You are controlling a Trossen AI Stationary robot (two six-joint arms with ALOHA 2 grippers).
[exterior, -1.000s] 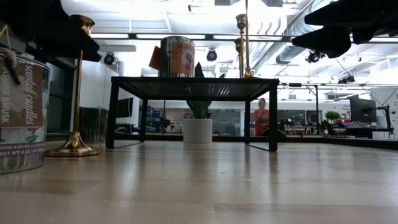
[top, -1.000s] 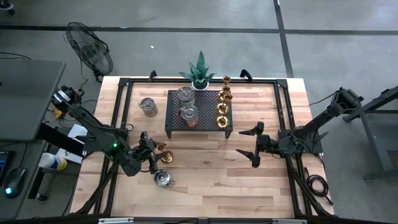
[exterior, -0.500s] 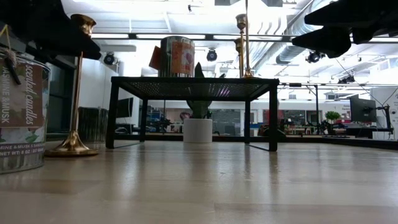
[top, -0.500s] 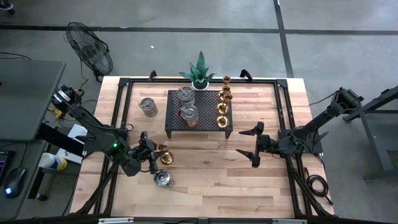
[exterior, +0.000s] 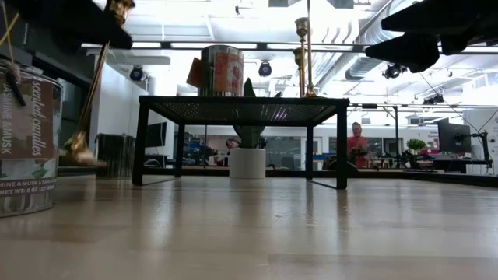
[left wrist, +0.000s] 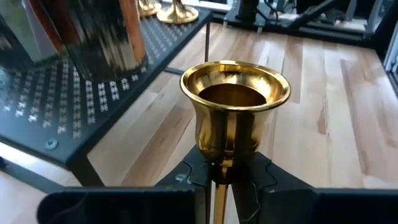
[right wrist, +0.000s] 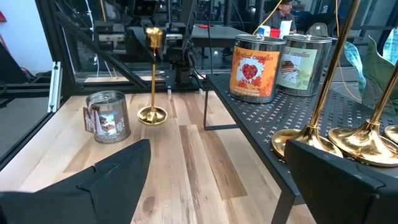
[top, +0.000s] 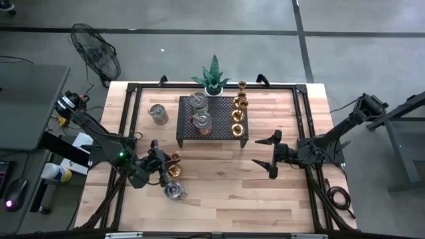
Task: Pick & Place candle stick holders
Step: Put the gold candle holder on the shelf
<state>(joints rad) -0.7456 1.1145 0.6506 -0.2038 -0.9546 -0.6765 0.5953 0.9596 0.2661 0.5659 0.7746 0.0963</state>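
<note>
Left gripper (top: 161, 167), over the near-left part of the light wooden surface (top: 219, 192), clamped on the slim stem of a brass-gold candle stick holder (left wrist: 235, 106) with a flared cup and round base. In the low view the holder (exterior: 97, 78) hangs tilted, its base clear of the surface; in the left wrist view the cup stands just above the gripper's closed fingers (left wrist: 186, 177).

Just beside the left gripper, on its near side, a silvery glass candle jar (top: 174, 191) with a printed label rests on the surface. Ahead of this gripper, toward the far edge, stands the black perforated metal rack (top: 212, 119), carrying two round silvery-grey tins (top: 199, 101) with printed labels and a row of brass-gold candle stick holders (top: 238, 116) along the side nearer the right arm. A further silvery-grey tin (top: 158, 113) sits on the surface beside the rack, on the left arm's side. Behind the rack, a spiky green plant in a white pot (top: 213, 76).

Right gripper (top: 271, 156), well apart from the left one, hovers over the right half of the surface with its fingers spread wide and nothing between them; the rack lies beyond it, toward the far edge.
</note>
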